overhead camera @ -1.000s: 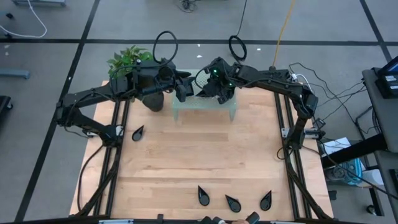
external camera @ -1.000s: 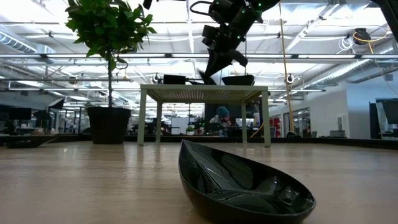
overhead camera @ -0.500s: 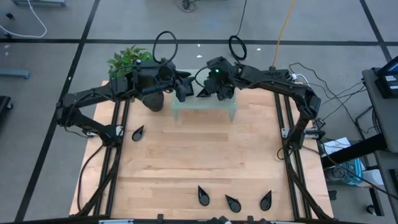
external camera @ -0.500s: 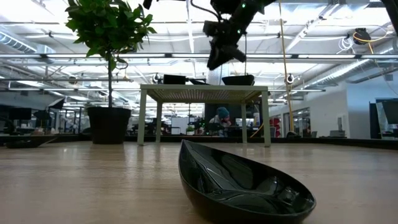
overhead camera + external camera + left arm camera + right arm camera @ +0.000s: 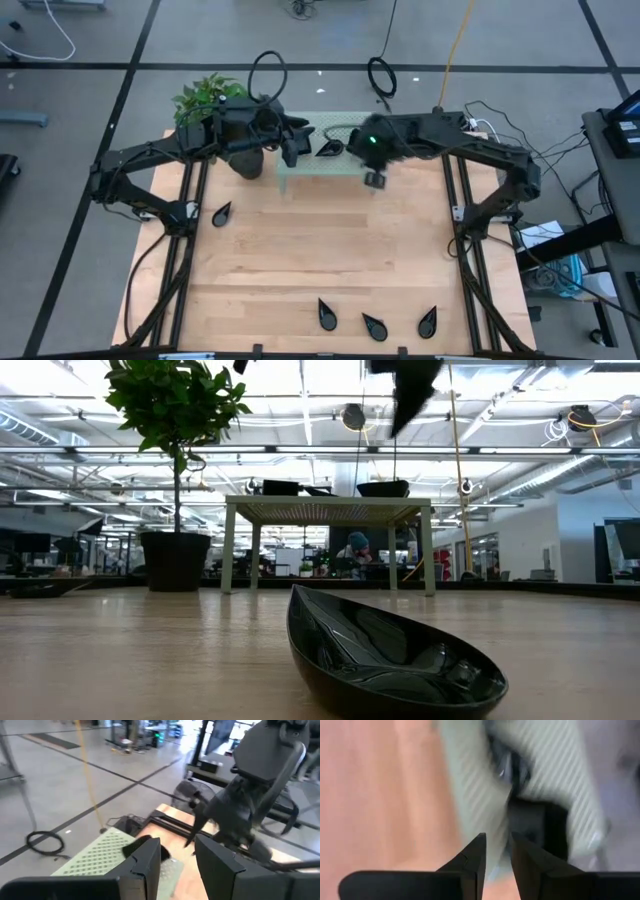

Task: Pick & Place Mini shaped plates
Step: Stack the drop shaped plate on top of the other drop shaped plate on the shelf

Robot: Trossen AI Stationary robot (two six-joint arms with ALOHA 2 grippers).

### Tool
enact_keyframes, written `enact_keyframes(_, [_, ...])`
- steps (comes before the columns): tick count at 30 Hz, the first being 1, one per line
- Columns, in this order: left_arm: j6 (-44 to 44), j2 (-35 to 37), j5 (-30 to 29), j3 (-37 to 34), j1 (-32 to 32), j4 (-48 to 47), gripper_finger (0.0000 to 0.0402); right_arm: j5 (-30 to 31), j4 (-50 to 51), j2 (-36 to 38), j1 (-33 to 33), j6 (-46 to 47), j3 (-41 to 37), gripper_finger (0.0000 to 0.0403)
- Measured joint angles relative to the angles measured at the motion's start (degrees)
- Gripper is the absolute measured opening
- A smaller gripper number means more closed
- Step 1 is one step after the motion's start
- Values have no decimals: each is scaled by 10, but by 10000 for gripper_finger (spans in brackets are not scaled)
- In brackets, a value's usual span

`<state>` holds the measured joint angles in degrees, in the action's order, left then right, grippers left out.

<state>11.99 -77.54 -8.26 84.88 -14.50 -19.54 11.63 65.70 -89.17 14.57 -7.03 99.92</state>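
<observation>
At table's far edge, on pale rack (image 5: 330, 170): a few plates (image 5: 329, 149) placed. Right gripper (image 5: 374, 180) above rack's right end, slightly parted, empty. Left gripper (image 5: 292, 150) beside rack, parted, empty. Left to move: three teardrops (image 5: 374, 325) at near edge, one (image 5: 221, 213) at left edge.

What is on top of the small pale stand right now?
On the stand the low view shows three black plates. From above only a teardrop plate is clear; both arms cover the rest.
</observation>
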Motion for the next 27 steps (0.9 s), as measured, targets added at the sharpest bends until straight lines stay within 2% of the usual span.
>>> enact_keyframes(4, [-12,0,45,0,0,0,124,-45,122,35,-38,144,-7,72])
enact_keyframes(9, [-18,0,76,0,0,-2,124,-120,120,84,-93,311,-91,75])
enact_keyframes(13, [-18,0,83,0,0,-4,124,-228,63,120,-153,426,-202,75])
enact_keyframes(17, [-18,0,84,0,0,-4,124,-341,-3,146,-226,490,-317,75])
enact_keyframes(20, [-18,0,84,0,0,-4,124,-394,-52,157,-279,565,-397,75])
enact_keyframes(27, [-9,0,84,0,0,-4,124,-508,-231,165,-391,836,-550,75])
